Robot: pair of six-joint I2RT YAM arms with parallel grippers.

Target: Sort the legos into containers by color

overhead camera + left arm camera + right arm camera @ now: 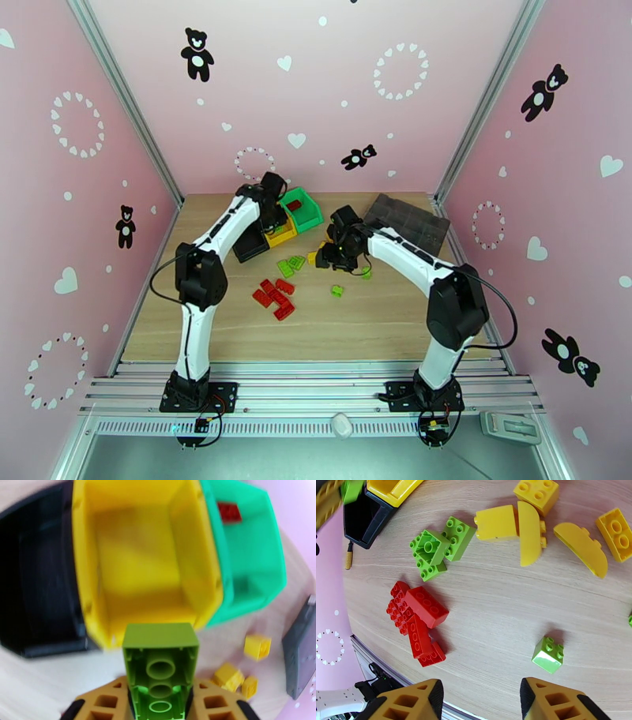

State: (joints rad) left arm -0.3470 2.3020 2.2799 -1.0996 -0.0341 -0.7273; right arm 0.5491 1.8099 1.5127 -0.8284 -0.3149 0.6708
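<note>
Left wrist view: left gripper [160, 707] was clenched on a green brick [160, 657], underside to camera, long axis running out from the fingers toward the bins; the brick's far end sat at the near wall of the yellow bin [81, 578], roughly centred on it, not on the green one; green bin [256, 559] lay to the right of the brick and further out, touching the yellow bin's right wall; black bin [35, 582] was on the left; a red brick [230, 512] lay in the green bin's far corner, wrong colour by my read; next move probably needed a shift right plus some reach before release, else the brick lands in yellow; right gripper [482, 695] was spread and empty above the table [493, 598], small green brick [548, 655] just ahead and right of it, red pile [414, 618] to its left; left arm was clearly nearer the bins.
</note>
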